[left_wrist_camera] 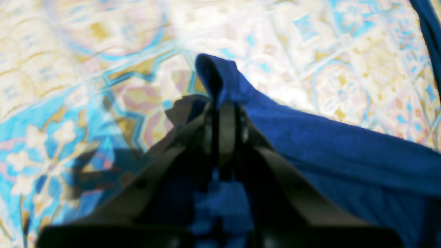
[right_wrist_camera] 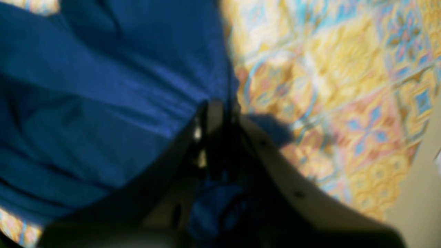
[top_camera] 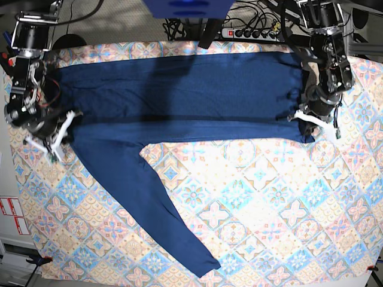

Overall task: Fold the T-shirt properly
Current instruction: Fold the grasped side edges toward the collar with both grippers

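T-shirt [top_camera: 179, 95], navy, lengthwise across the far bench [top_camera: 269, 197]: we log one long fold begun, one sleeve trailing unfolded, left pincer [left_wrist_camera: 220, 103] and right pincer [right_wrist_camera: 215, 106] each clamped on an end.

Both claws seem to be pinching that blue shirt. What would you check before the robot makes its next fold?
1. Left gripper shut on shirt: ok.
2. Right gripper shut on shirt: ok.
3. Both grips at opposite ends of the shirt: ok.
4. Shirt body stretched flat between them: ok.
5. Sleeve tucked in: not ok, it trails diagonally across the tablecloth.
6. How much cloth each grip holds: cannot tell, wrist views blurred.
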Motion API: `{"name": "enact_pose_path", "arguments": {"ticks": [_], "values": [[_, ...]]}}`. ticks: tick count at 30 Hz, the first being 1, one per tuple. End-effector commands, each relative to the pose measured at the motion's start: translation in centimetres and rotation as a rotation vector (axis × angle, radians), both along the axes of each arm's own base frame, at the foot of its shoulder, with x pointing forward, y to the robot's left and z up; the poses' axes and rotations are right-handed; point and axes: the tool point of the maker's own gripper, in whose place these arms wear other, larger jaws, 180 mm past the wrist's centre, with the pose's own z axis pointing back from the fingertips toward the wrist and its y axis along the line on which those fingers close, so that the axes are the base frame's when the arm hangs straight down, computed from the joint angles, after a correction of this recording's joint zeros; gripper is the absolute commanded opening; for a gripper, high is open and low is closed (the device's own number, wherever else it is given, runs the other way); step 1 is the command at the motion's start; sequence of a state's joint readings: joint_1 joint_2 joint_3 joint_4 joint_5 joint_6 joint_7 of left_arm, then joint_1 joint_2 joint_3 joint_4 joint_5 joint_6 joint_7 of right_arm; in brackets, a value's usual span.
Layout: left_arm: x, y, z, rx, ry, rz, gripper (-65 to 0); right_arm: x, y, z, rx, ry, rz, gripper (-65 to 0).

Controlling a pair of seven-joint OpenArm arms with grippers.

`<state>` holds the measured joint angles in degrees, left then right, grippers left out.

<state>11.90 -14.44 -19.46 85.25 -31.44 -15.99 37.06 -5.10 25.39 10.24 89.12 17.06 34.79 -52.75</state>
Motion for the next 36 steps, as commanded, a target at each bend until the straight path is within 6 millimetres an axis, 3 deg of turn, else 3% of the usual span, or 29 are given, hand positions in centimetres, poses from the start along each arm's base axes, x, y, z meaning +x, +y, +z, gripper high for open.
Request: {"name": "enact_pose_path", "arguments": {"ticks": [1,11,15,23,31,34,36], "values": [[0.7,-0.1,1.6,0.007,-0.058,-0.015,-65.0,0.5,-0.8,1.4,-0.019,-0.042,-0.001,-64.6],[-3.7,-0.4,0.1,0.029,0.019,-0.037,-65.0,-4.1,-0.1,-0.7,-0.029,0.042,0.026,-64.6],[-4.9,-0.1,-0.3,0.038,0.047,-0.043,-65.0,-4.6,-0.1,-1.0,-0.03,0.056,0.027,-64.7],[-4.7,1.2,0.2,0.075,0.047,-0.056,-65.0,-4.7,-0.2,-1.0,-0.034,0.06,0.027,-64.7],[-6.2,0.5,-1.7,0.059,0.165,-0.086,-65.0,-4.9,-0.1,-1.5,-0.032,0.075,0.028,-64.2],[-6.7,0.4,-2.1,0.054,0.196,-0.094,-65.0,-5.2,-0.5,-1.5,-0.043,0.094,0.019,-61.0],[-6.9,0.5,-2.2,0.055,0.211,-0.099,-59.3,-5.1,-0.6,-1.4,-0.053,0.1,0.018,-55.9]]}}
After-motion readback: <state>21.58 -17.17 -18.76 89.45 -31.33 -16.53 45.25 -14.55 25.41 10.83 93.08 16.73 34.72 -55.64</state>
